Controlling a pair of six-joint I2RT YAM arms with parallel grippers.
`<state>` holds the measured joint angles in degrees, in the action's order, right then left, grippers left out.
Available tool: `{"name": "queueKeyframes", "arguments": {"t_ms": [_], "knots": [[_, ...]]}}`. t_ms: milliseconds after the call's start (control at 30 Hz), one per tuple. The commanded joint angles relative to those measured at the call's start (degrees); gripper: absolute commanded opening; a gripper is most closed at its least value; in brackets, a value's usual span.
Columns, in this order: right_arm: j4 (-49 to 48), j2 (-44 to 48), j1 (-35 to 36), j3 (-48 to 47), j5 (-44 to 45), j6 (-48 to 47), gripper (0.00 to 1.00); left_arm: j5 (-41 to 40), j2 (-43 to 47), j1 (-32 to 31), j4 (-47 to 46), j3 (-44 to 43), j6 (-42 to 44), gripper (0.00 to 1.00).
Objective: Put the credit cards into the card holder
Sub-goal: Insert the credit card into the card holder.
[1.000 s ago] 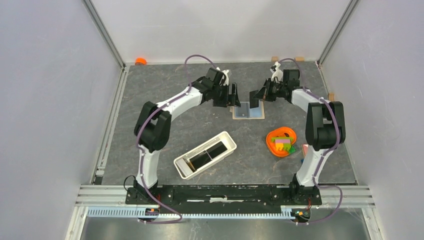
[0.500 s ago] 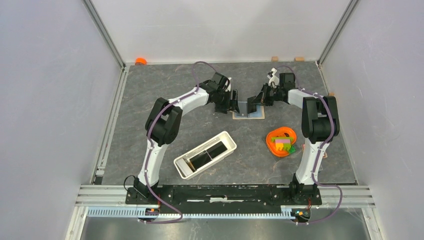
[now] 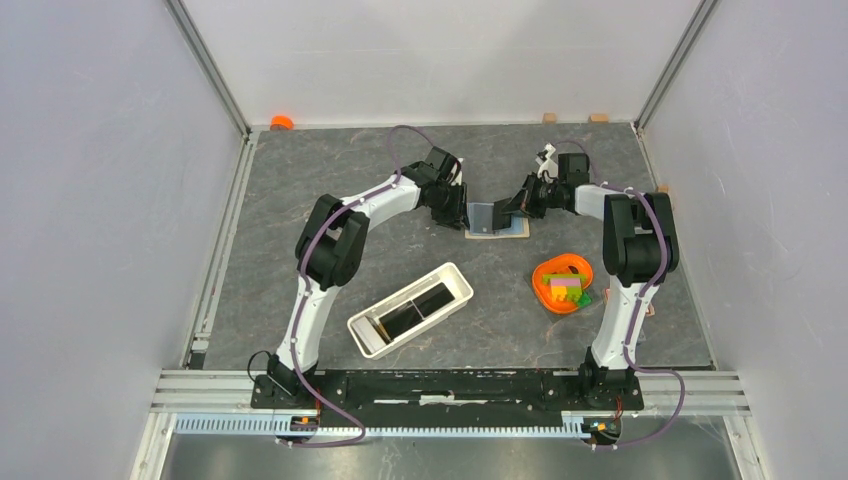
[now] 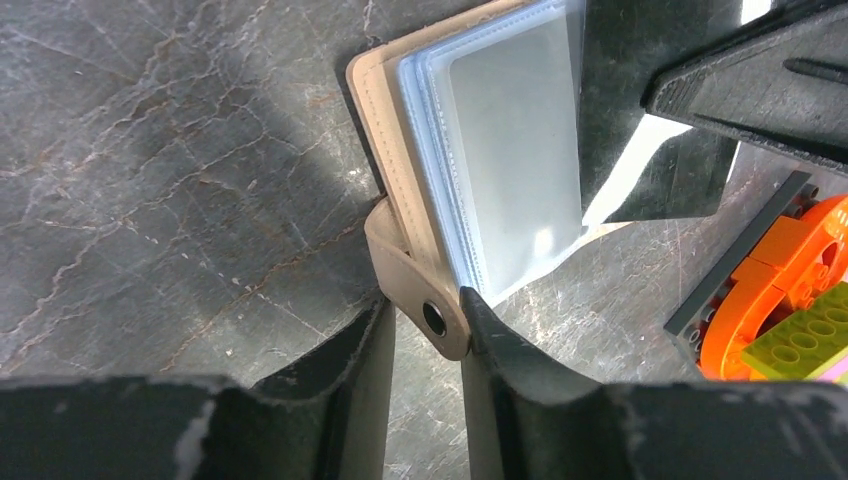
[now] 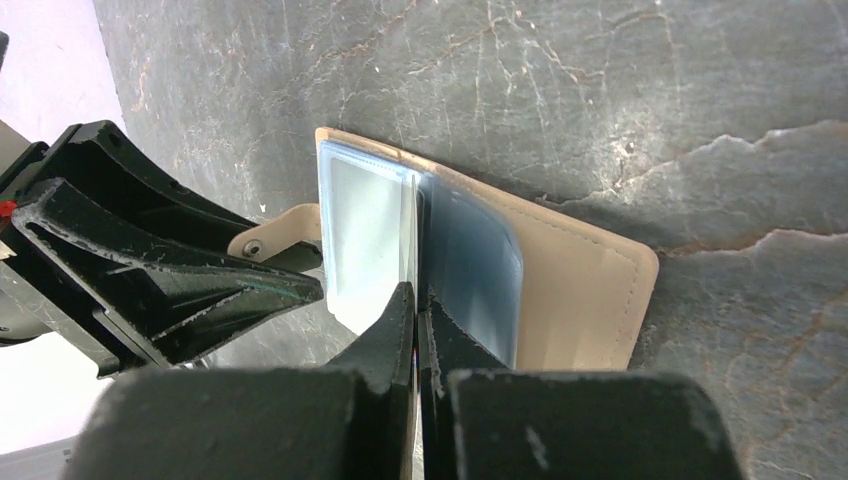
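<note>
The card holder [image 3: 497,222] is a beige wallet with clear plastic sleeves, lying open at the back middle of the table. Its beige cover [image 4: 375,90] and snap tab [image 4: 430,300] show in the left wrist view. My left gripper [image 4: 425,300] has its jaws narrowed onto that tab, which spans the gap. My right gripper [image 5: 416,290] is shut on the edge of a black card, holding it up over the wallet [image 5: 590,270]. From above, both grippers [image 3: 462,210] [image 3: 515,207] meet over the wallet. Two black credit cards [image 3: 415,308] lie in a white tray [image 3: 400,293].
An orange bowl [image 3: 548,275] with coloured blocks stands right of the tray, and its edge [image 4: 815,250] shows in the left wrist view. A small orange cap [image 3: 282,122] sits at the back left corner. Metal frame rails edge the table.
My left gripper has moved down to the wallet's left edge, and its jaws have narrowed around the snap tab. The right gripper has sunk lower with the black card.
</note>
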<state>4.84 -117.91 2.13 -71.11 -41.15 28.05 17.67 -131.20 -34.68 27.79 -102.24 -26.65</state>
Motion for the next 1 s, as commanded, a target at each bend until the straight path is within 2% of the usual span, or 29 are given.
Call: {"name": "queueKeyframes", "arguments": {"t_ms": [0, 267, 600, 700, 967], "knots": [[-2.58, 0.63, 0.28, 1.43, 0.39, 1.65, 0.00, -1.74, -0.97, 0.14, 1.08, -2.18, 3.35, 0.33], [1.33, -0.96, 1.30, 0.65, 0.98, -0.27, 0.00, -2.55, -1.51, 0.14, 1.38, -2.18, 4.41, 0.18], [4.41, -1.89, 2.30, 1.06, 1.76, -1.03, 0.01, -2.51, -1.91, 0.21, 1.48, -2.26, 4.94, 0.12], [4.88, -2.64, 2.70, 0.81, 2.18, -0.87, 0.04, -2.14, -2.02, 0.22, 1.48, -2.42, 4.95, 0.12], [4.74, -2.86, 3.54, -0.39, 4.75, -0.55, 0.22, -1.59, -1.87, 0.22, 1.48, -2.31, 5.03, 0.05]]}}
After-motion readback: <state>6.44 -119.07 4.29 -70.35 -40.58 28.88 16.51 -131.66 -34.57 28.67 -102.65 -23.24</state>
